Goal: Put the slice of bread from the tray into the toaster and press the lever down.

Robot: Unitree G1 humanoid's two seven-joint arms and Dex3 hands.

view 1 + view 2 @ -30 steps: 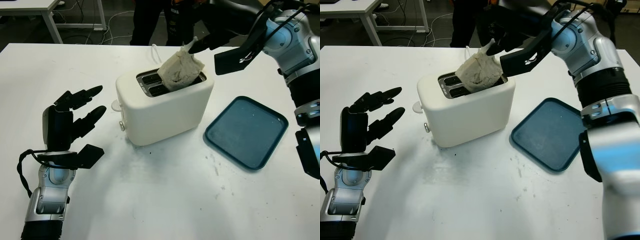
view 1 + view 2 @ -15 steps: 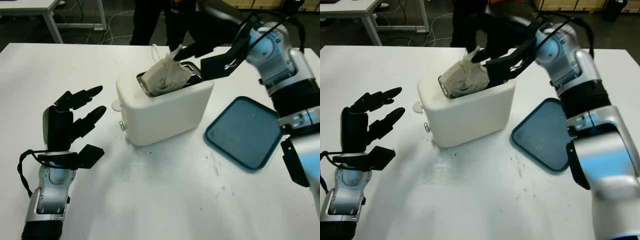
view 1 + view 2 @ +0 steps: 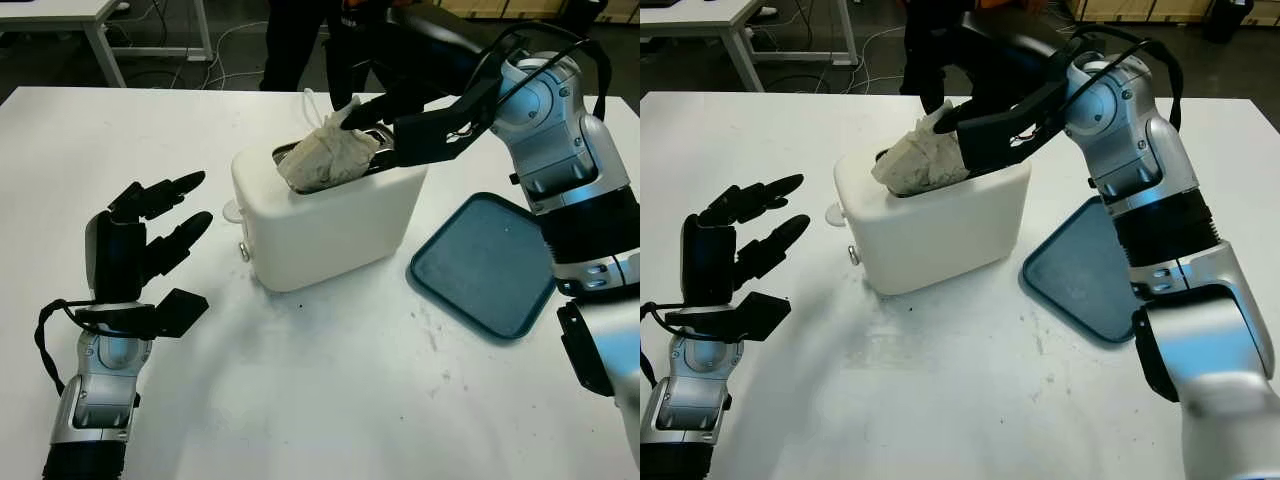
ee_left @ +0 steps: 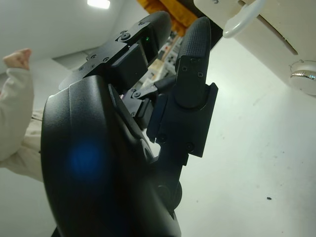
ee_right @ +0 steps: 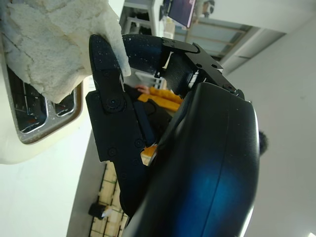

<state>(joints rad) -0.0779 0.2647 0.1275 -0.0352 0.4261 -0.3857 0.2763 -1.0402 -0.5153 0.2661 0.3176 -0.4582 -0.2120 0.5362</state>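
The white toaster (image 3: 330,212) stands in the middle of the table. A pale slice of bread (image 3: 328,158) leans over its top slots, tilted toward the left end and not sunk in. My right hand (image 3: 372,110) is above the toaster, shut on the bread's upper corner; the right wrist view has the bread (image 5: 54,44) pinched by a black finger (image 5: 106,79) over the slots. The toaster's lever (image 3: 231,211) sticks out at its left end, up. My left hand (image 3: 150,235) is open, raised above the table left of the toaster. The dark blue tray (image 3: 490,265) lies bare at the right.
A person in dark clothes (image 3: 300,40) stands behind the table's far edge. A white desk (image 3: 100,20) is at the back left. A sleeve and hand (image 4: 17,74) appear in the left wrist view. Bare table lies in front of the toaster.
My right hand has swung left and down over the toaster, laying the bread from upright to a tilt across the slots. The left hand has stayed still.
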